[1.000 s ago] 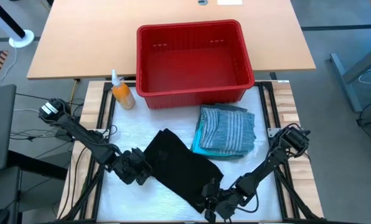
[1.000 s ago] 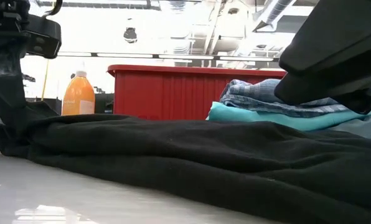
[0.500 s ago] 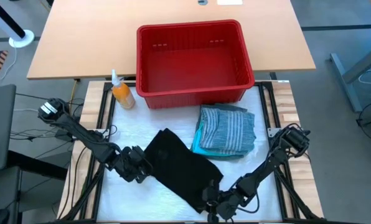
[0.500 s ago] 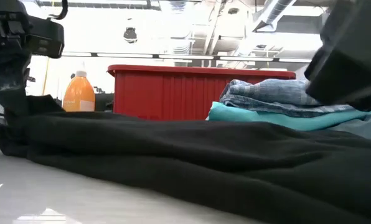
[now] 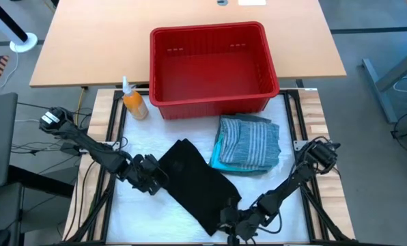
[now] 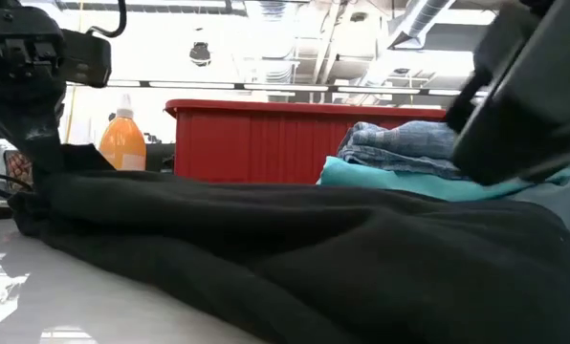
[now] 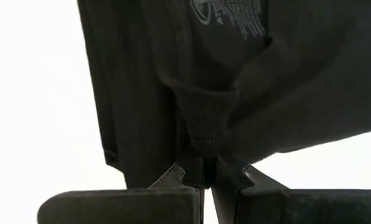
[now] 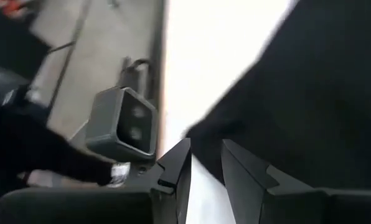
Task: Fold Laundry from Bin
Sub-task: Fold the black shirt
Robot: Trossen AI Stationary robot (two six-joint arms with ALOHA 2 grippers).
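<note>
Left gripper (image 7: 207,177) clamped tight on a bunched fold of the black garment (image 5: 197,184), at the cloth's left edge; pinched fabric sits right betw. the fingertips in left wrist view. Printed label text visible on the cloth beyond the pinch. In low view the left arm comes down at the garment's left end.

Right gripper (image 8: 204,165) at the garment's near-right corner, low on the table; fingers stand a narrow gap apart w/ black cloth edge just beside them. Can't tell if cloth is actually pinched there.

Black garment lies diagonally across the white work surface (image 5: 138,208), stretched betw. the two grippers, wrinkled, partly bunched.

Folded stack: blue-grey striped shirt (image 5: 250,140) on top of turquoise garment (image 5: 217,156), just right of the black one, near the bin's front wall.

Bin (image 5: 214,106), red, behind the work area on the wooden tabletop, nothing seen inside. Orange spray bottle (image 5: 132,101) just left of bin.
</note>
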